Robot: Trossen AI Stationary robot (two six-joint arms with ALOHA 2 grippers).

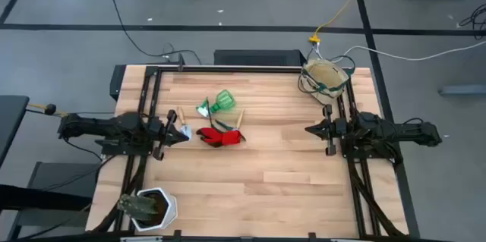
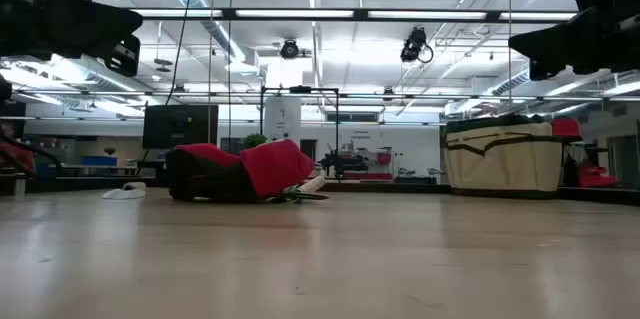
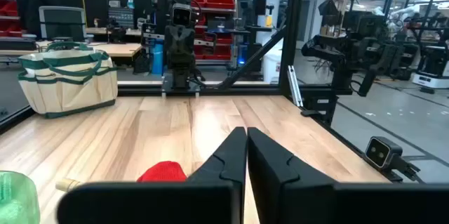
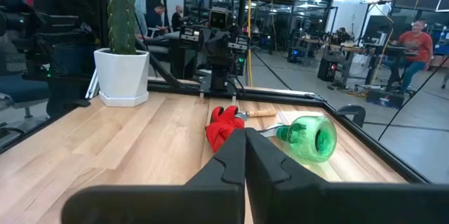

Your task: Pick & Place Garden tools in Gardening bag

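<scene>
— Pot first: from overhead, the white pot (image 1: 157, 209) sits at the bottom left of the frame, nearest the edge. What about the arms?

— Both lie level over the table (image 1: 266, 158), facing each other. The left gripper (image 1: 184, 130) at centre left has its fingers pressed together, holding nothing; the right gripper (image 1: 309, 130) at centre right is likewise closed and empty.

— And the tools?

— Just right of the left gripper: the red glove (image 1: 220, 136), the green watering vessel (image 1: 219, 103) above it, and the wooden-handled tools (image 1: 182, 117) alongside. The gardening bag (image 1: 325, 80) stands upper right.

— From table height?

— Glove (image 2: 272, 167) left of centre, bag (image 2: 503, 156) at right, arms dark in both top corners.

— Left wrist?

— Fingers (image 3: 231, 157) shut at bottom centre; bag (image 3: 66, 80) upper left, glove (image 3: 163, 173) low.

— Right wrist?

— Fingers (image 4: 231, 155) shut; glove (image 4: 224, 126) at centre, vessel (image 4: 309, 137) to its right, pot (image 4: 123, 75) upper left.
</scene>
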